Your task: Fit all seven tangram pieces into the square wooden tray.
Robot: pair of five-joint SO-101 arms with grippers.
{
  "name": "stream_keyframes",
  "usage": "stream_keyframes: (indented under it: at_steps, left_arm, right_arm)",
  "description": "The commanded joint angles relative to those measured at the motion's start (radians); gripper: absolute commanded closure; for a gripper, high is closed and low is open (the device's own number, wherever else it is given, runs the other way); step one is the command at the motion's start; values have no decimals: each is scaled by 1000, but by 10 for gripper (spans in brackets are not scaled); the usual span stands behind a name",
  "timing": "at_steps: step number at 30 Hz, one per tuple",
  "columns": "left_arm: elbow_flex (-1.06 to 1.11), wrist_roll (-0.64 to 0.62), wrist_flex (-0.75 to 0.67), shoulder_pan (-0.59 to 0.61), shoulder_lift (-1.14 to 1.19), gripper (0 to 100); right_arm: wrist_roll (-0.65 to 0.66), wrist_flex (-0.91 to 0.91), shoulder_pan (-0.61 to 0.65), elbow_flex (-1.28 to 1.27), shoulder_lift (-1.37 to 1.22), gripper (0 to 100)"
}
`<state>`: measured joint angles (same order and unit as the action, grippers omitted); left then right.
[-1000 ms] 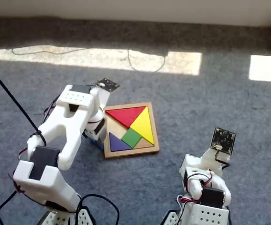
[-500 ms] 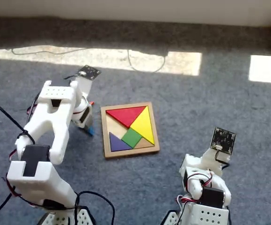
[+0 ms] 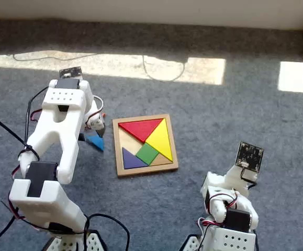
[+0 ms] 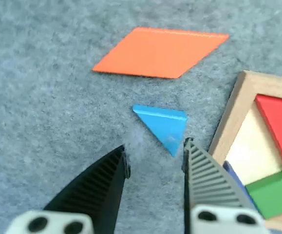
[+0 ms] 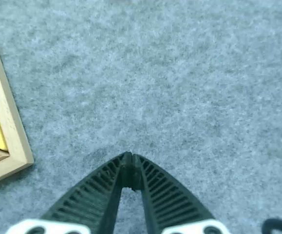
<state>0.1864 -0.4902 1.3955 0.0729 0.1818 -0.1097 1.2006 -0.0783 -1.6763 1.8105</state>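
High view: the left arm (image 3: 62,130) is seen bent over the carpet (image 3: 219,115) at 9 o'clock of the tray.
Left gripper (image 4: 155,147): the fingers are spread and nothing is held; one corner of the blue triangle lies between the tips, just beside one of them.
Blue triangle (image 3: 95,141): laid flat on the carpet at 9 o'clock of the tray, near its rim but outside it.
Orange parallelogram (image 4: 160,52): laid flat on the carpet near the blue triangle, apart from it.
Tray (image 3: 146,170): a red triangle (image 3: 139,128), yellow triangle (image 3: 161,138), green square (image 3: 147,153) and purple triangle (image 3: 130,159) are seated inside; bare wood is left along the 9 o'clock side.
Right arm (image 3: 229,204): placed at 5 o'clock of the tray.
Right gripper (image 5: 129,157): the fingers are pressed together over the carpet, with nothing between them.
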Motion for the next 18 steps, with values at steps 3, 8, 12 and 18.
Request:
stream_keyframes:
  at_steps: [3, 8, 12, 18]
  left_arm:
    - [73, -115, -118, -15, -16, 815]
    - [216, -132, -310, -19, -16, 815]
    - [269, -132, -381, -19, -16, 815]
    - [277, -132, -384, -19, -16, 819]
  right_arm:
    - [-9, -8, -13, -111, 12, 995]
    - [-9, -8, -13, -111, 12, 995]
    - [-9, -8, -13, -111, 12, 995]
    - [-9, -8, -13, -111, 12, 995]
